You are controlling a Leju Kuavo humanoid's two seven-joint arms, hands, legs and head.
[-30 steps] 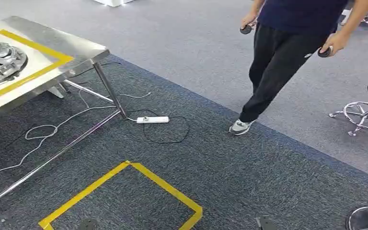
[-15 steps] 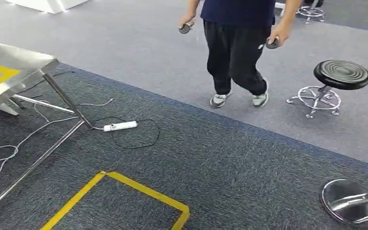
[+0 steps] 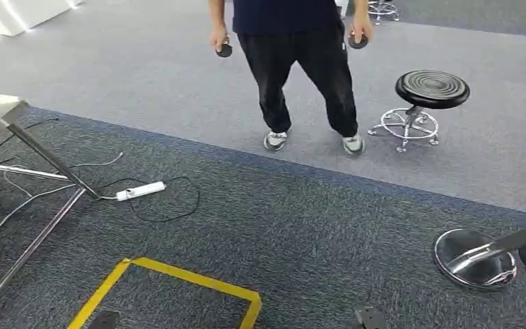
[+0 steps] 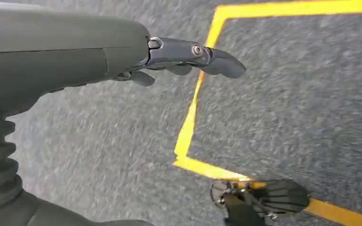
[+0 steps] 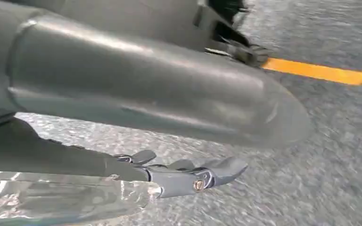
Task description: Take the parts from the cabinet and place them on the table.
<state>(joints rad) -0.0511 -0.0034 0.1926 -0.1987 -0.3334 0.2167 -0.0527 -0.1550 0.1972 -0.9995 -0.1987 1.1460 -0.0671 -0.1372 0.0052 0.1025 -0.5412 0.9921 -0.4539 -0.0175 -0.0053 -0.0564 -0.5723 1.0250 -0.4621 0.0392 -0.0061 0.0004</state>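
With the left hand (image 4: pixel 188 59) and right hand (image 5: pixel 188 176) hanging loosely extended and holding nothing, the walking robot risks snagging the white power strip (image 3: pixel 140 190) and its black cable (image 3: pixel 178 205), or bumping the person in dark trousers (image 3: pixel 301 68).

A dark blue-grey carpet (image 3: pixel 301 233) covers the near floor, with a paler grey carpet (image 3: pixel 144 68) beyond it. A yellow tape square (image 3: pixel 178 281) is stuck on the dark carpet. Beyond and to the left of the square lies a white power strip (image 3: pixel 140 190) with a looping black cable, beside the steel legs of a bench (image 3: pixel 0 110). Far beyond the square, on the pale carpet, a person (image 3: pixel 301 62) stands next to a black round stool (image 3: pixel 431 89).
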